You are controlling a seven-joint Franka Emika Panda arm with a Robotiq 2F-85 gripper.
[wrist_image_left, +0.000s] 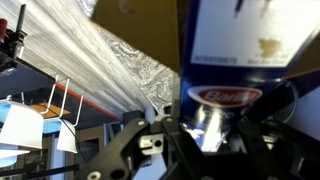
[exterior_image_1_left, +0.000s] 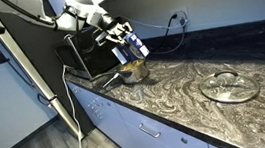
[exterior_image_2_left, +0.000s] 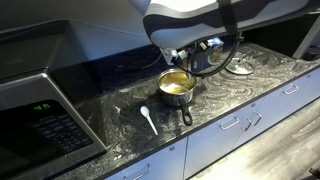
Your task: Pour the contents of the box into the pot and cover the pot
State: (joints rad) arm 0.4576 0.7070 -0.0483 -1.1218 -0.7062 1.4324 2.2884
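My gripper [exterior_image_1_left: 129,46] is shut on the blue box [exterior_image_1_left: 138,49], holding it tilted just above the pot [exterior_image_1_left: 134,73]. The wrist view is filled by the box [wrist_image_left: 235,50], with a red oval logo on it, clamped between the dark fingers [wrist_image_left: 140,150] of the gripper [wrist_image_left: 205,135]. The steel pot [exterior_image_2_left: 177,88] stands on the marbled counter with its dark handle [exterior_image_2_left: 186,113] pointing toward the counter's front edge. A yellow mass of contents [exterior_image_2_left: 177,82] lies inside it. In that exterior view the arm [exterior_image_2_left: 190,25] hangs over the pot and partly hides the box.
A round glass lid [exterior_image_1_left: 229,85] with a metal rim lies flat on the counter, apart from the pot. A white spoon [exterior_image_2_left: 148,120] lies beside the pot. A microwave [exterior_image_2_left: 40,115] stands at the counter's end. Cables run to a wall outlet [exterior_image_1_left: 179,20].
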